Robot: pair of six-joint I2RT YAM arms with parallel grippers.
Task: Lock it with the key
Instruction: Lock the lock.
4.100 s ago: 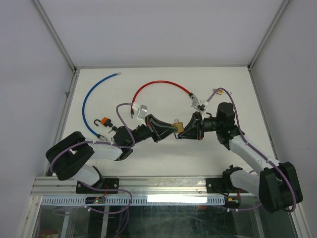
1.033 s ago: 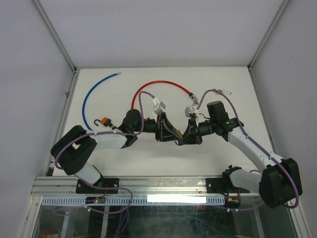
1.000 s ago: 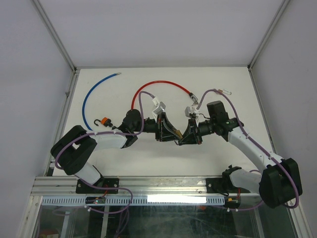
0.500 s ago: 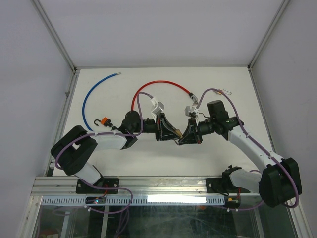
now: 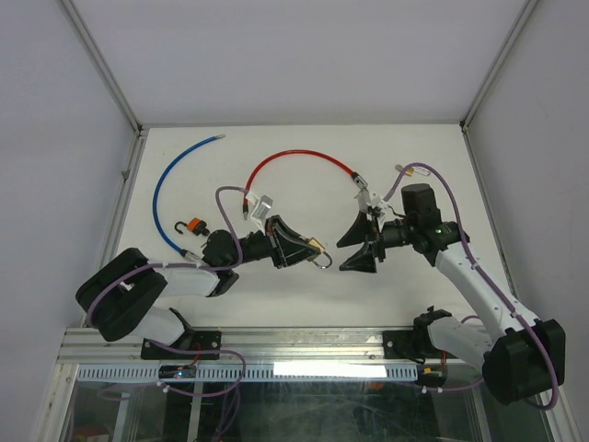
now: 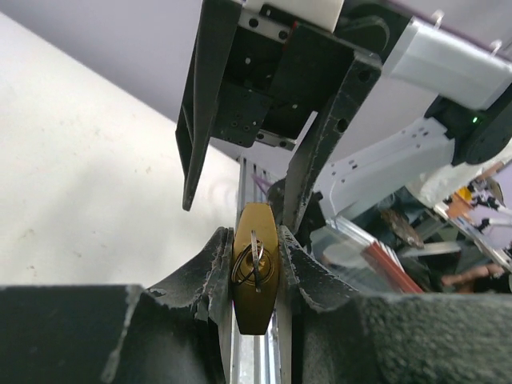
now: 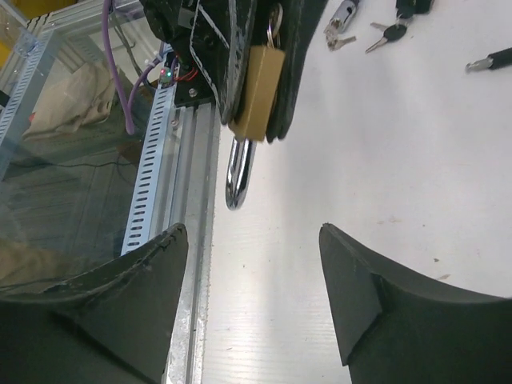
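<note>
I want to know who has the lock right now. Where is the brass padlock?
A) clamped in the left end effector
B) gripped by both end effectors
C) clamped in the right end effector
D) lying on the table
A: the brass padlock is pinched between the fingers of the left end effector, while the right end effector stands open and apart from it.

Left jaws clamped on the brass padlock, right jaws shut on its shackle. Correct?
Not quite. The right gripper has its jaws open, clear of the shackle, as the right wrist view shows. The left gripper does clamp the brass padlock.
</note>
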